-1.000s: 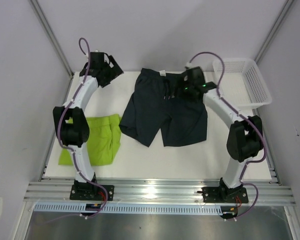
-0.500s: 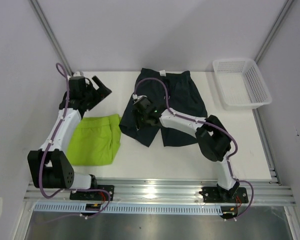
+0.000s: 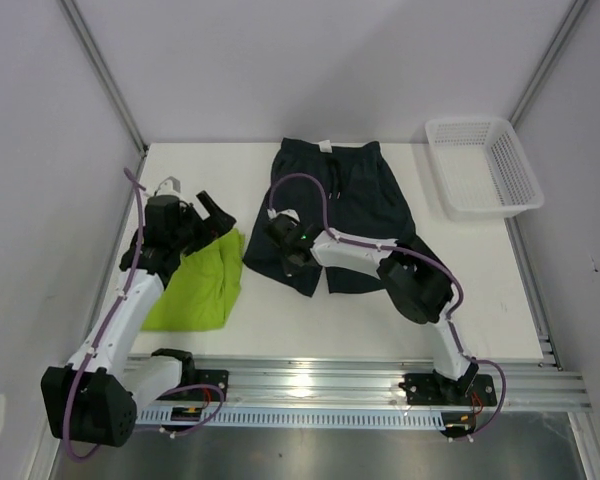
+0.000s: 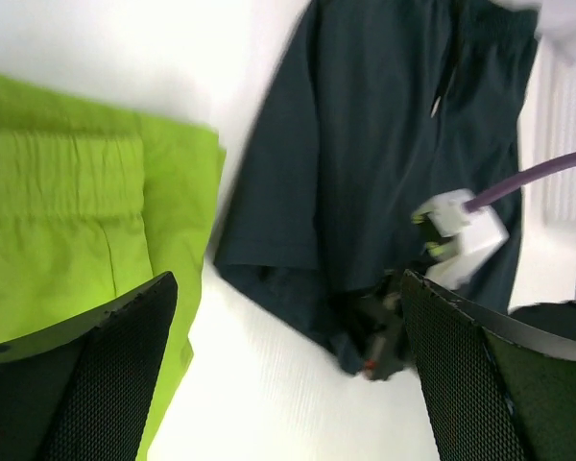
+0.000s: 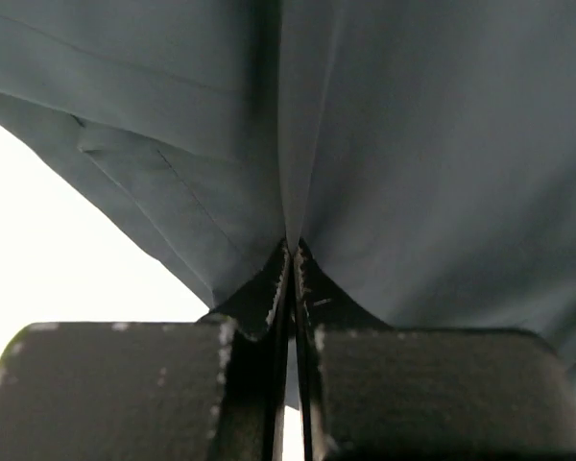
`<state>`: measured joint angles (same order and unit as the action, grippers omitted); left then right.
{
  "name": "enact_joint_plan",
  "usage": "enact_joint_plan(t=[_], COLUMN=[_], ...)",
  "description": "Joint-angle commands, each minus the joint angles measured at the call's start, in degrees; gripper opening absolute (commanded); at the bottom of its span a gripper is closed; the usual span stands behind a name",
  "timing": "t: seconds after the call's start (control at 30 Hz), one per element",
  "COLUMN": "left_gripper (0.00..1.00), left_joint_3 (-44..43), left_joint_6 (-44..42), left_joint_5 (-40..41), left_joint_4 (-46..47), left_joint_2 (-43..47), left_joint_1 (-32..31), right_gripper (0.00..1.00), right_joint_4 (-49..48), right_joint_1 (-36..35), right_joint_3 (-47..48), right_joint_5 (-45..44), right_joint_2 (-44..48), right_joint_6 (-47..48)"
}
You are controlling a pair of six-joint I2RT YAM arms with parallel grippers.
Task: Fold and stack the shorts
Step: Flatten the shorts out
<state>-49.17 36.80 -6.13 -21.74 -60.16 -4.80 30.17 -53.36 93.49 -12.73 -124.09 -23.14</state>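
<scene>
The dark navy shorts [image 3: 345, 195] lie flat at the table's middle, waistband toward the back. My right gripper [image 3: 286, 262] is low on their left leg hem and shut on a pinch of the dark fabric [image 5: 413, 144], which bunches between the closed fingers [image 5: 269, 288]. The lime green shorts [image 3: 195, 285] lie folded at the left. My left gripper [image 3: 212, 214] hovers above their back right corner, open and empty. In the left wrist view, the green shorts [image 4: 67, 211] are on the left and the dark shorts [image 4: 365, 144] are ahead.
A white mesh basket [image 3: 485, 165] stands at the back right corner. The white table [image 3: 280, 320] shows bare in front of both pairs of shorts. Grey walls close in the left, back and right sides.
The right arm swung from the waistband area down to the dark shorts' left leg hem and shut on it. The left arm pulled back from the far corner to the green shorts.
</scene>
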Motion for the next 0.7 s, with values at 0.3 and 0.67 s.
enact_joint_plan(t=[0.3,0.67], left_gripper=[0.99,0.99], left_joint_3=[14.3,10.3], left_joint_6=[7.2,11.6], left_joint_5=[-1.9,-2.6], left_joint_4=[12.7,21.5], left_joint_2=[-0.7,-15.7], left_joint_1=[-6.6,-10.1], right_gripper=[0.00,0.00], right_joint_4=[2.4,9.5], right_joint_1=[1.0,1.2], right_joint_3=[-27.6,-32.1], right_joint_5=[-4.8,-8.8], right_joint_2=[23.5,30.2], right_joint_6=[-5.7,-7.6])
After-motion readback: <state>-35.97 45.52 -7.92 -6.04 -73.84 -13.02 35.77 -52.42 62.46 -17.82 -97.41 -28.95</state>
